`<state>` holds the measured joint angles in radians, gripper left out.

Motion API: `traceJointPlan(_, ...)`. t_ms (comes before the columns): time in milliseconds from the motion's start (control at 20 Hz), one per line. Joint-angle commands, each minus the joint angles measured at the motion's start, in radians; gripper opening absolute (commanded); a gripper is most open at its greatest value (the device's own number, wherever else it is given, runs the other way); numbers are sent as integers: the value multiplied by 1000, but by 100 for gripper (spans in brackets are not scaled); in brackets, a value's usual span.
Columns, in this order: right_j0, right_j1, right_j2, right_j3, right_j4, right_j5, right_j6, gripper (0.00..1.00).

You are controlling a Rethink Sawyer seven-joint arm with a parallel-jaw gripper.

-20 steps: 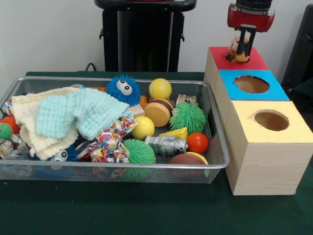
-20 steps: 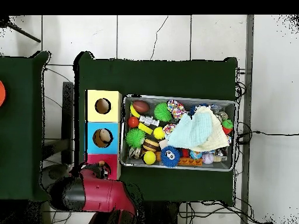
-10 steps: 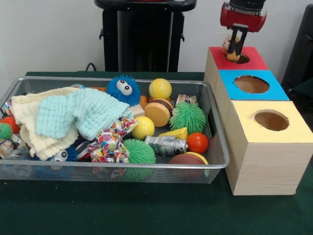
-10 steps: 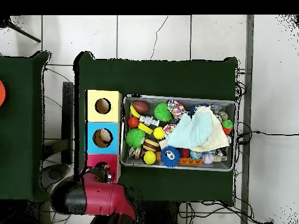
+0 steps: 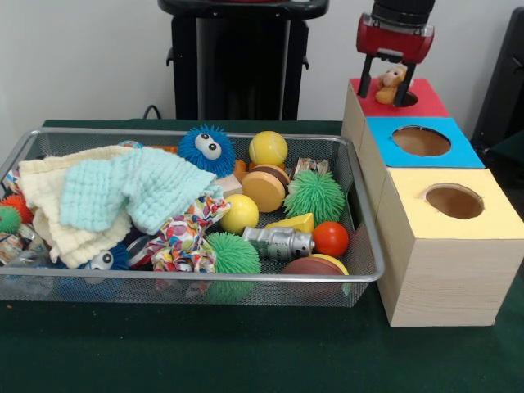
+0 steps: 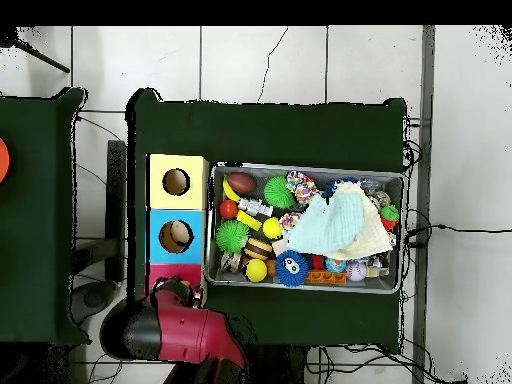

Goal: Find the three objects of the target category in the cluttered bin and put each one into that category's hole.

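Observation:
My gripper [image 5: 383,84] hangs over the red-topped box [image 5: 430,102] at the far right, its two black fingers spread apart. A small tan plush toy [image 5: 392,79] sits between them at the red box's hole, free of both fingers. In the overhead view the red arm covers most of that box, with the gripper [image 6: 172,291] at its edge. The wire-mesh bin [image 5: 205,277] lies left of the boxes, full of toys; it also shows in the overhead view [image 6: 305,166].
A blue-topped box [image 5: 458,151] and a yellow-topped box [image 5: 491,217] stand in a row nearer the camera. The bin holds cream and mint cloths [image 5: 123,196], a blue furry ball [image 5: 206,149], yellow balls, green spiky balls and a silver toy. The black pedestal [image 5: 241,57] stands behind.
The gripper carried the plush toy down to the red box's hole, then spread its fingers and let it go. It has shifted slightly left and down.

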<state>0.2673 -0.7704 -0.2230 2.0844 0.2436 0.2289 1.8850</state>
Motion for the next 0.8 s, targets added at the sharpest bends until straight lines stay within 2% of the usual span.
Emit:
traceJointPlan(50,6,16,34,43,1,-63,202,100)
traceJointPlan(350,22,-27,28,61,15,-27,207,100)
traceJointPlan(450,-8,-46,61,72,21,-27,198,100)
traceJointPlan(650,-18,-128,61,75,28,56,180,100)
traceJointPlan(800,-21,-145,45,50,19,127,161,100)
